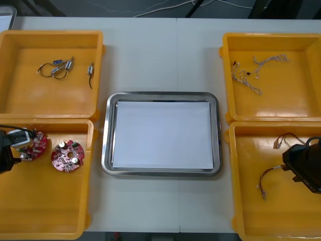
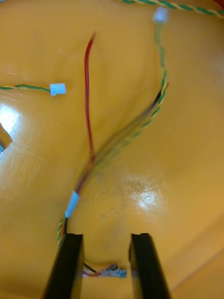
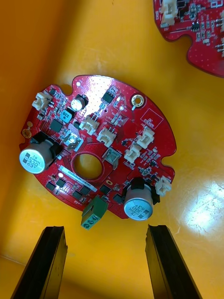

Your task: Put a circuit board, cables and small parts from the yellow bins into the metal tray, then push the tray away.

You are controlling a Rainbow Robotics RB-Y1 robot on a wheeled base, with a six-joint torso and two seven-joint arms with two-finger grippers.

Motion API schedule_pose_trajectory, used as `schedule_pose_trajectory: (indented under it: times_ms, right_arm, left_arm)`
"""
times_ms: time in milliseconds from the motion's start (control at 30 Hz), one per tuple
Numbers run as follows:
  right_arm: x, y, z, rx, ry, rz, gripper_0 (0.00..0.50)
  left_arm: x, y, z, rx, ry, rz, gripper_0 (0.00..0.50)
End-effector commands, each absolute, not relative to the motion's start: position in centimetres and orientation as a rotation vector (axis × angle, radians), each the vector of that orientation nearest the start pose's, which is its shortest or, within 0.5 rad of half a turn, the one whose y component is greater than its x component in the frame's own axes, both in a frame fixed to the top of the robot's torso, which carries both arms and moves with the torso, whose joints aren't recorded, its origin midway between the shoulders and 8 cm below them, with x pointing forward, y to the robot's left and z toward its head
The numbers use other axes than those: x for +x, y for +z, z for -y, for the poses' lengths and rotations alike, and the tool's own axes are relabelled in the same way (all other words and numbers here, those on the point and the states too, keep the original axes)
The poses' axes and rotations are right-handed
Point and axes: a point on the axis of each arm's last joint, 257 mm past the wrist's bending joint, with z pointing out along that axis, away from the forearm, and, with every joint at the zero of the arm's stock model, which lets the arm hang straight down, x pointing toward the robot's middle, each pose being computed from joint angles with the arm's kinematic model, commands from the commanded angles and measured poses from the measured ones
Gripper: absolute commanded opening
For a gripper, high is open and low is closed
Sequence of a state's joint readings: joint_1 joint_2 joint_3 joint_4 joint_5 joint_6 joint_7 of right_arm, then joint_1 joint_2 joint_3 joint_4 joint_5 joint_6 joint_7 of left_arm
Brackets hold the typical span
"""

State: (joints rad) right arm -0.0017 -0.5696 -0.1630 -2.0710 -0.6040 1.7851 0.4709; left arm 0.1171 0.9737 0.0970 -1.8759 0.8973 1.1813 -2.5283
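Board [image 3: 98, 154] lies in the near left bin [image 1: 45, 201], just ahead of the left end effector [image 3: 106, 229], whose fingers stand apart on nothing. The tray [image 1: 108, 135] sits empty mid-bench. Right end effector [image 2: 106, 236] is low over a red and yellow cable [image 2: 88, 121]; it does not grip it. Closing now might catch only the board's green connector [image 3: 93, 216], so a lift could tip or drop it.

Left arm: low at the near left edge of the worktop, wrist turned downward.
Left gripper [image 3: 107, 261]: black fingers spread wide, tips aimed down.
Right arm: low at the near right edge of the worktop, dark wrist housing uppermost.
Right gripper [image 2: 108, 268]: black fingers drawn closer, not gripping the end of a cable [image 2: 116, 140] between them.
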Motion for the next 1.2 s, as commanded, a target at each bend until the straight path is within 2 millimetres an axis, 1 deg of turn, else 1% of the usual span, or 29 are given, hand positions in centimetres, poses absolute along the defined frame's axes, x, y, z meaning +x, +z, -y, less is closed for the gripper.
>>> schedule_pose_trajectory:
  times_ms: [33, 233, 433, 667, 867, 1000, 1067, 1200]
  right_arm:
    - [34.0, -28.1, 36.9, 1.234, 0.158, -2.554, 0.5]
    - [34.6, -27.6, 36.4, 1.198, 0.177, -2.562, 0.5]
    - [35.3, -27.0, 35.0, 1.212, 0.223, -2.564, 0.5]
    - [36.3, -26.4, 33.0, 1.344, 0.297, -2.503, 0.5]
    - [37.2, -26.1, 31.6, 1.471, 0.362, -2.428, 0.5]
    - [37.6, -26.4, 31.1, 1.547, 0.365, -2.39, 0.5]
    - [38.2, -26.6, 30.9, 1.594, 0.371, -2.36, 0.5]
    - [38.5, -26.9, 30.9, 1.669, 0.376, -2.321, 0.5]
  left_arm:
    - [38.2, -29.2, -44.0, 1.631, 0.447, -2.156, 0.5]
    - [38.9, -29.0, -44.5, 1.607, 0.471, -2.148, 0.5]
    - [39.4, -28.9, -45.1, 1.583, 0.474, -2.158, 0.5]
    - [39.6, -29.6, -44.4, 1.591, 0.448, -2.157, 0.5]
    - [40.1, -29.4, -43.9, 1.59, 0.44, -2.142, 0.5]
    - [40.5, -29.0, -43.6, 1.587, 0.44, -2.131, 0.5]
    - [40.8, -28.8, -43.4, 1.583, 0.434, -2.124, 0.5]
    - [41.1, -28.4, -43.2, 1.577, 0.433, -2.114, 0.5]
